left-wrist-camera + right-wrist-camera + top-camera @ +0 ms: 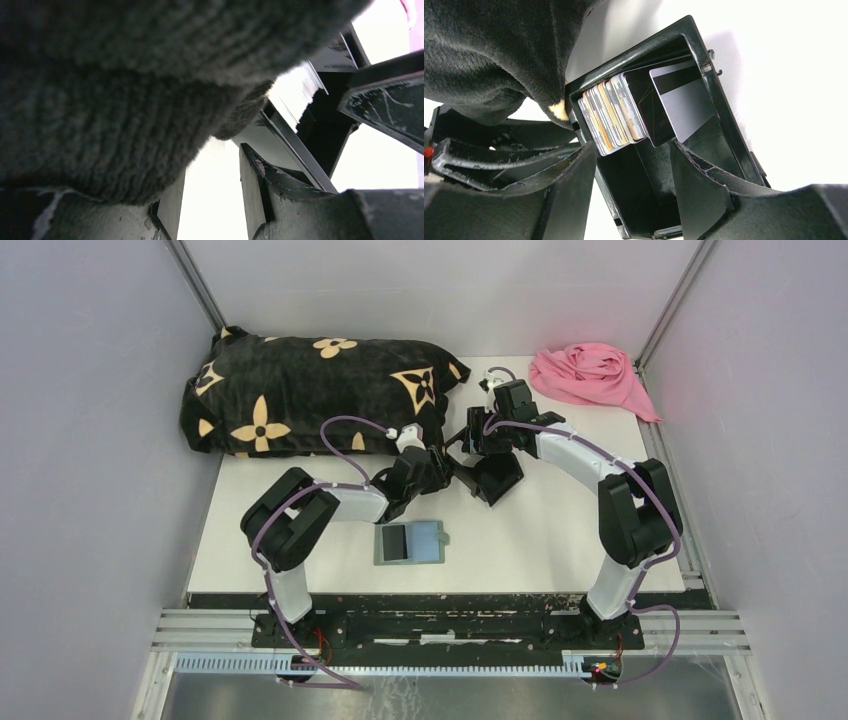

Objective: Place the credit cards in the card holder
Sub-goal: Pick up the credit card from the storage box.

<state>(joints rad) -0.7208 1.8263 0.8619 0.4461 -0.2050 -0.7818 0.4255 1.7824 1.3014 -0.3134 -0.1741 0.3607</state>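
The credit cards (611, 117) stand on edge in a stack inside a black open-topped box (729, 130), with a dark card and a grey striped card (684, 97) leaning beside them. My right gripper (634, 165) hovers open just over the box, one finger on each side of its near wall, holding nothing. In the top view the right gripper (480, 445) is at the box (497, 480). The left gripper (447, 464) sits just left of it, partly open and empty (212, 195). The sage-green card holder (425, 540) lies open near the table's front, with a dark card on its left half.
A black blanket with tan flowers (300, 390) lies at the back left; its edge hangs over the left wrist camera (125, 90) and next to the box (489, 60). A pink cloth (590, 375) is at the back right corner.
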